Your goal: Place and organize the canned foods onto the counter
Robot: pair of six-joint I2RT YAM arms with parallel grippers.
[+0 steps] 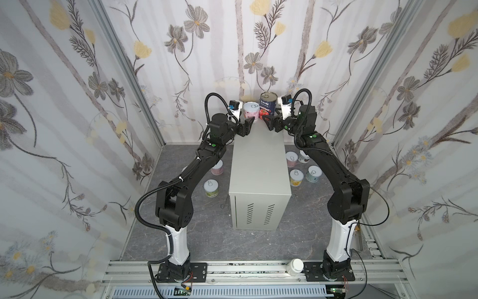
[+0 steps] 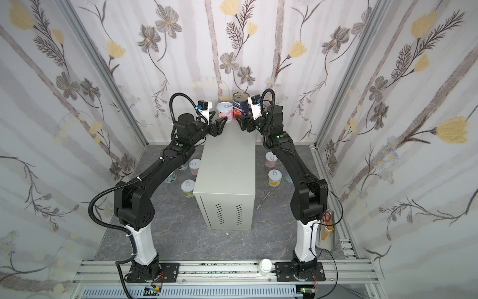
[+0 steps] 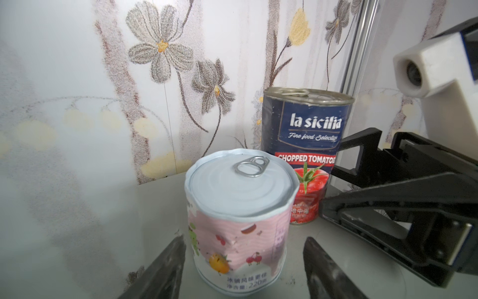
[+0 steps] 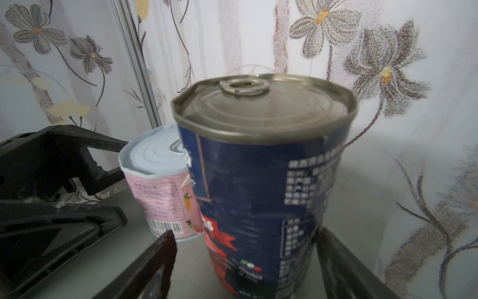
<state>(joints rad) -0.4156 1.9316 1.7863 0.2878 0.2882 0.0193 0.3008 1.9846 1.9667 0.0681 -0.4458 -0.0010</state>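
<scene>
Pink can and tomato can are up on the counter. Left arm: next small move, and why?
Probably draw the left end effector straight back off the pink can. It stands upright on the counter, and both fingers sit clear of its sides, so nothing is gripped. Backing out straight should avoid nudging it or the tomato can beside it.

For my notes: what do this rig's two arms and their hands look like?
The left arm and right arm match: black links above a white lower segment, black base plates, a green dot near each wrist, ribbed black conduit looping alongside. The left hand and right hand are black with hollow triangular fingers, a white camera mount behind each.
</scene>
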